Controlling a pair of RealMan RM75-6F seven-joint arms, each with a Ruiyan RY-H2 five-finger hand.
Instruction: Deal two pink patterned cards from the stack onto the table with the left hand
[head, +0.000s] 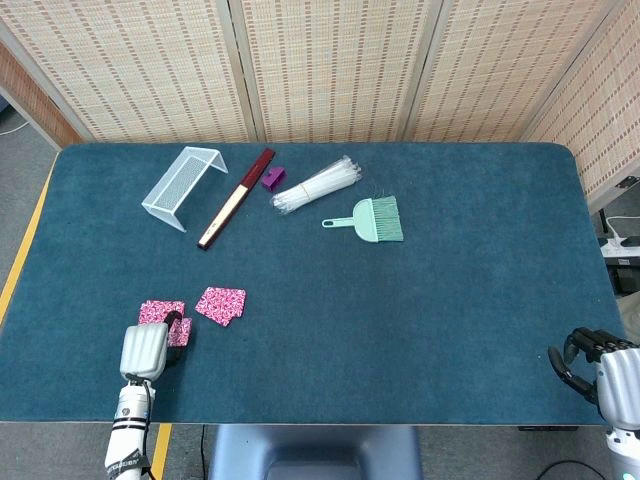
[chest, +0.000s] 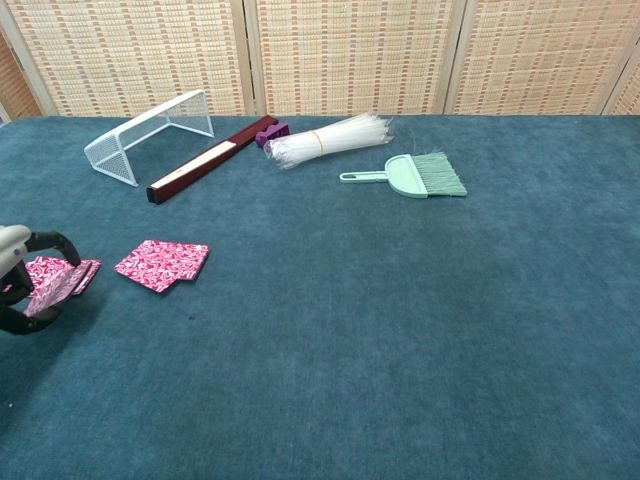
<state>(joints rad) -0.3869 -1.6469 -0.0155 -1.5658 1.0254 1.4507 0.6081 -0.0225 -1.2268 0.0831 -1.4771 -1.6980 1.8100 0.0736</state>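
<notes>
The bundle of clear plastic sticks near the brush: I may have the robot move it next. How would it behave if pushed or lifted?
The bundle of clear sticks looks thin and light, so it would probably slide easily on the blue cloth. Only one band near the middle seems to hold it, so its ends may fan out. Lifted by one end, it might sag or shed sticks.

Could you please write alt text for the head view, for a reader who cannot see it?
At the near left edge of a dark teal carpeted table, the left robot hand holds pink patterned cards, with more pink patterned cards lying loose just to the right. A white wire-mesh rack, dark red folded fan and mint green hand brush lie farther back.
</notes>
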